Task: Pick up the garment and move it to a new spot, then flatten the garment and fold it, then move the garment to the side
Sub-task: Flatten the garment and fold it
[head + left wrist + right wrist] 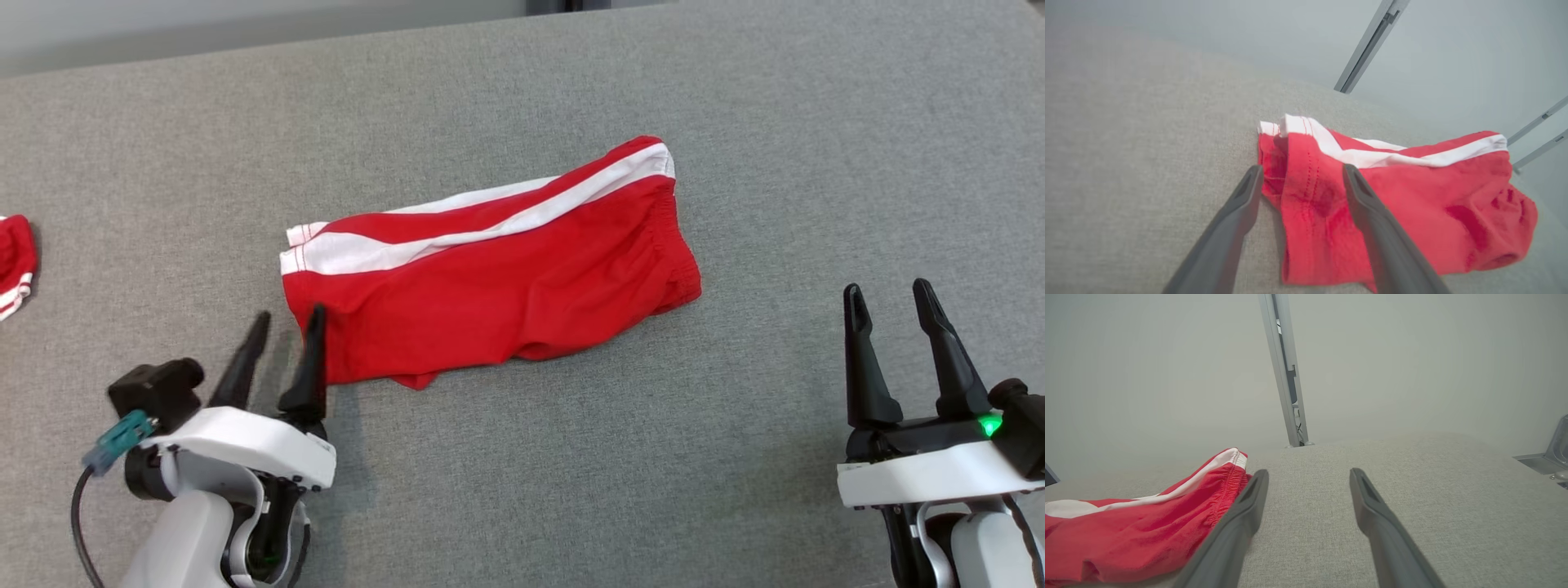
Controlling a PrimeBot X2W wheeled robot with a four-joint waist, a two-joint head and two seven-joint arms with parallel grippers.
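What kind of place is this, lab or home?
Most likely a robot test cell, not a home: a grey fabric-covered worktop, plain pale panels between aluminium frame posts, and red shorts laid out, with another red-and-white garment at the edge.

The garment [490, 286] is showing bright red with white stripes; the surface [571, 457] is looking flecked grey, perhaps woven.

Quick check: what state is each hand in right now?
Left hand: open, holding nothing, at the end of the shorts.
Right hand: open, empty.
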